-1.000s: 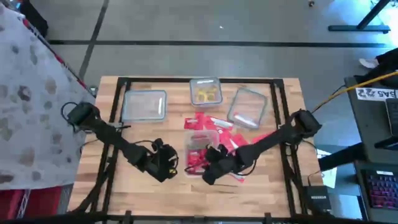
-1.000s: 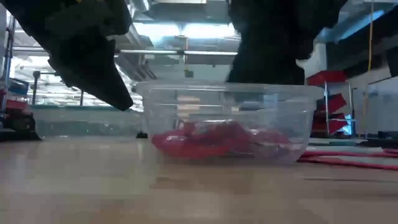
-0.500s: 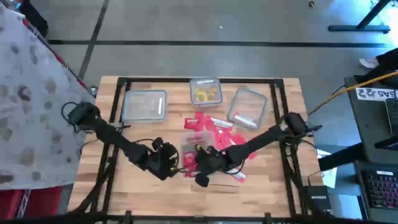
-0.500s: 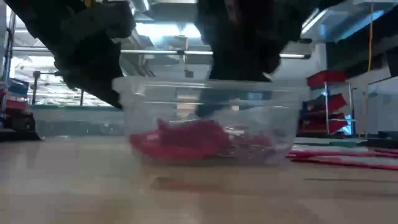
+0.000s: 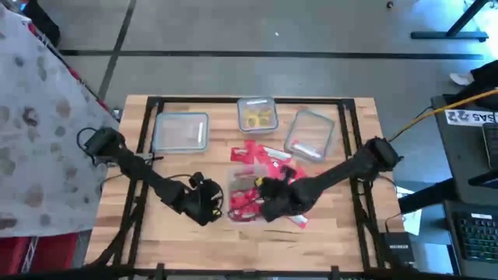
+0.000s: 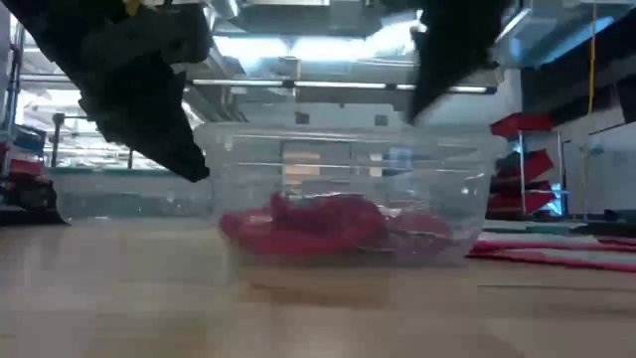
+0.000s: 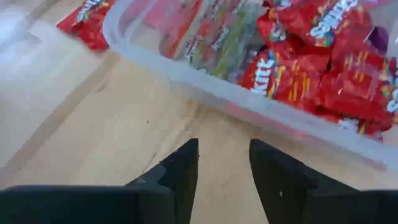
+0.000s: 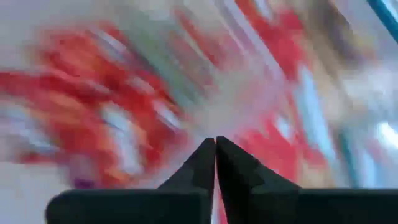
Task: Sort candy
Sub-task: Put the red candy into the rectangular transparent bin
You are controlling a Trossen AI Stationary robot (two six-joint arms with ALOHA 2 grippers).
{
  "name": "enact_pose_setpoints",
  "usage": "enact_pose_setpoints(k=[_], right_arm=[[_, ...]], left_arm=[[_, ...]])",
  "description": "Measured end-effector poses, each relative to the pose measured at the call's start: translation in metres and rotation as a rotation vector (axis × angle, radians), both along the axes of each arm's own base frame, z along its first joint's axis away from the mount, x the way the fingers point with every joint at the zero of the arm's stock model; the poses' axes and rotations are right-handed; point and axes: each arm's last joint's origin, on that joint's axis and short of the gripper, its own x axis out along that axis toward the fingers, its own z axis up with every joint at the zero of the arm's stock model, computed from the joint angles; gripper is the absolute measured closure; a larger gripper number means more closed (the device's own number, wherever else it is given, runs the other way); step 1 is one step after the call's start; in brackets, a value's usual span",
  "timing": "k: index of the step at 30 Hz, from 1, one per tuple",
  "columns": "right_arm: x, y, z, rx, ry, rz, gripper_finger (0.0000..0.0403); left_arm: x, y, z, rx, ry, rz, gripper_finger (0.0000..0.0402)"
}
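Clear tub (image 5: 243, 194) of red candy packets (image 6: 328, 224) sits near the bench's middle. Left gripper (image 7: 222, 163) just beside the tub's left wall, fingers parted, grasping nothing. Right gripper (image 8: 216, 163) at its right side, fingers clenched together, empty. Loose packets (image 5: 264, 155) behind the tub.

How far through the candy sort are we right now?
Partway. Done: red packets fill the front tub, yellow pieces sit in a back tub. In hand: the right pincer is shut beside the front tub, no candy visible in it; the left pincer waits open beside it. Left: loose red packets on the table.
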Motion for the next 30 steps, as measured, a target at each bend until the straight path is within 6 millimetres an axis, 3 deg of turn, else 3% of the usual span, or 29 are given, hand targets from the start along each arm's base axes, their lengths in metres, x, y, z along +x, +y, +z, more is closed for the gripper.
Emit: enact_pose_setpoints(k=[7,13,17,20,24,27,30], right_arm=[[-0.002,-0.002,-0.04,0.143,-0.058,-0.012,0.0402],[0.021,0.006,-0.044,0.247,-0.265,0.13,0.0402],[0.034,0.011,-0.04,0.278,-0.336,0.284,0.0402],[0.033,0.008,-0.033,0.215,-0.296,0.3,0.0402],[0.029,0.001,-0.001,0.053,-0.315,0.283,0.0402],[0.024,-0.014,0.015,-0.062,-0.308,0.247,0.0402],[0.029,-0.041,0.02,-0.096,-0.295,0.197,0.0401]], left_arm=[[-0.018,0.003,-0.006,0.008,0.132,0.077,0.0273],[-0.03,0.0,-0.007,0.008,0.181,0.111,0.0273],[-0.031,-0.002,-0.007,0.009,0.182,0.11,0.0273],[-0.031,-0.002,-0.007,0.008,0.181,0.11,0.0273],[-0.031,-0.002,-0.007,0.004,0.177,0.11,0.0273],[-0.031,-0.002,-0.007,0.012,0.17,0.112,0.0273],[-0.03,-0.001,-0.007,0.016,0.164,0.115,0.0273]])
